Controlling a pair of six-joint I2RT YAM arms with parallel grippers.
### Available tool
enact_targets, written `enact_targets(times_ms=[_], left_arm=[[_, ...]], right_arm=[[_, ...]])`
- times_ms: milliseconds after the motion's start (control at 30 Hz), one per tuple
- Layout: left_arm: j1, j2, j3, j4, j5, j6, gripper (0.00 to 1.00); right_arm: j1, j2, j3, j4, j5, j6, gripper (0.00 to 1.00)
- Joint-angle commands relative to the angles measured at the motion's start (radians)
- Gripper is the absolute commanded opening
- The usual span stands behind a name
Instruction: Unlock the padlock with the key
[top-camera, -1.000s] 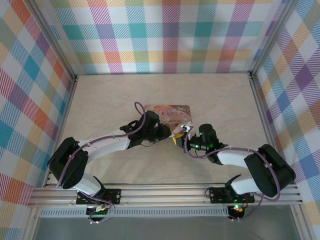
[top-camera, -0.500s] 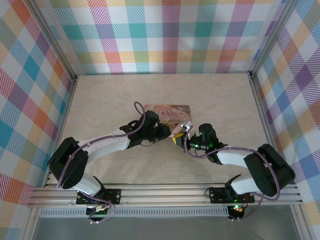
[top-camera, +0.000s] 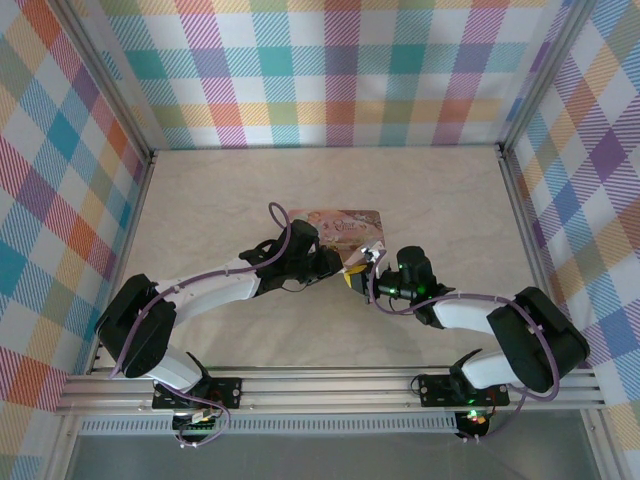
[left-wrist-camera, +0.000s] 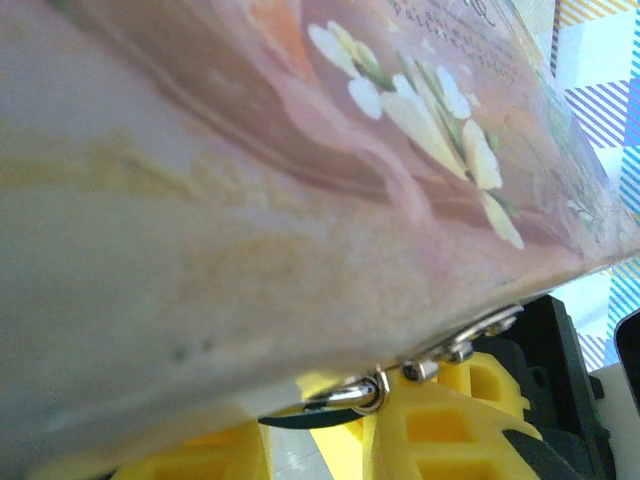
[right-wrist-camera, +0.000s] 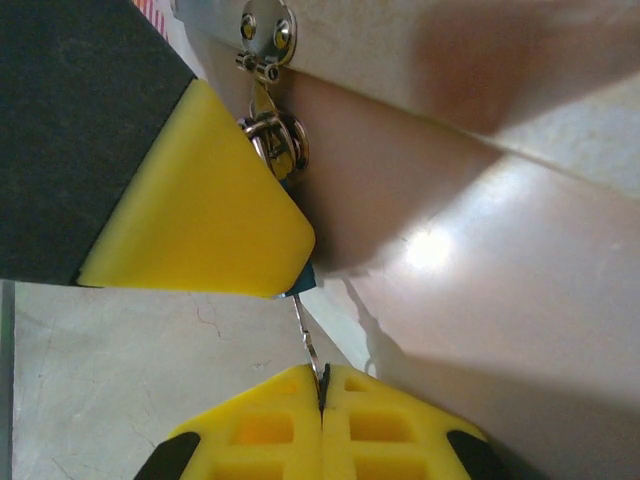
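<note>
Blue padlock (right-wrist-camera: 301, 279) (silvery shackle (right-wrist-camera: 277, 140)), thin grey key (right-wrist-camera: 310, 346).

Overhead shot is bright and even, nice and crisp, only soft faint shadows on the table (top-camera: 200, 200). My left wrist cam is a mess though: the tin (left-wrist-camera: 250, 180) sits so close it's partly smeary blur, washed out upper left. Right wrist cam is clearer, my right gripper (right-wrist-camera: 322, 385) in decent focus at the bottom, hot glare spot mid-right, dark shadow upper right.
</note>
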Motion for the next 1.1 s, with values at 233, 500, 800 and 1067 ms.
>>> enact_targets(times_ms=[233,500,800,1067], left_arm=[[0.006,-0.019,0.063,0.064,0.039,-0.002,0.22],[0.006,-0.016,0.063,0.068,0.047,-0.010,0.22],[0.005,-0.003,0.069,0.060,0.053,-0.007,0.22],[0.005,-0.002,0.072,0.052,0.048,-0.004,0.21]], right_arm=[[0.007,-0.010,0.029,0.084,0.010,0.011,0.00],[0.007,0.014,0.043,0.088,0.028,-0.016,0.00],[0.006,0.058,0.080,0.085,0.037,-0.049,0.00],[0.006,0.074,0.113,0.081,0.021,-0.060,0.01]])
